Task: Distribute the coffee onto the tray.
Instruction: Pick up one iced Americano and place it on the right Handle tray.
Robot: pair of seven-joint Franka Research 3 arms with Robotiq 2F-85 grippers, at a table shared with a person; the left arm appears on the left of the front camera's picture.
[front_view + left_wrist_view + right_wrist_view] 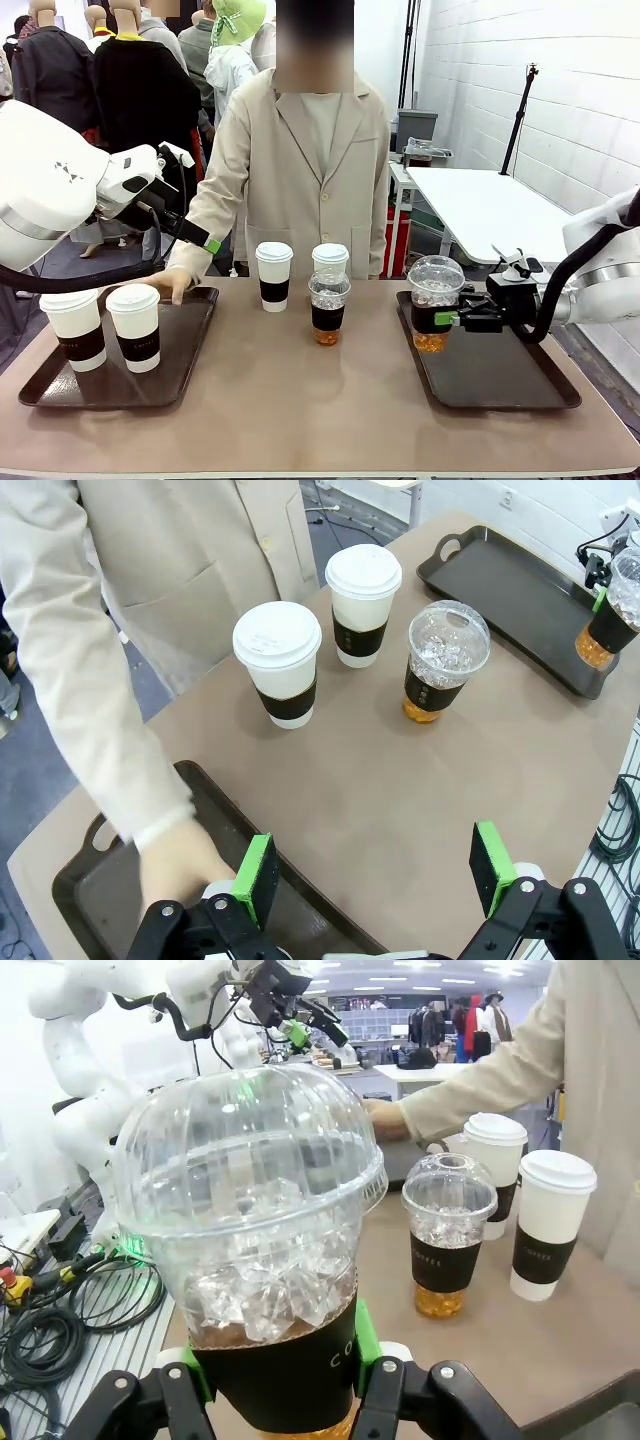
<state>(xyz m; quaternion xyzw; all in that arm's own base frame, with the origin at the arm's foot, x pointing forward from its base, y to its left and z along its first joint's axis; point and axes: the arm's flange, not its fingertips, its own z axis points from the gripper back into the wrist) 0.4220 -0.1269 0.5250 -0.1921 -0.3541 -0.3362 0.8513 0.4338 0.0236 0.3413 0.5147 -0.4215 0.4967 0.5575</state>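
Dome-lidded cup [262, 1250] stands upright, clamped between the right jaws.

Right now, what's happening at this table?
The right tool is shut on an iced dome-lidded cup at the left end of the right tray; whether it's set down I can't tell. The left tool hangs open above the left tray, which holds two paper cups. A person's hand rests at that tray's far edge. Two more paper cups and a second iced cup stand mid-table, not yet distributed.
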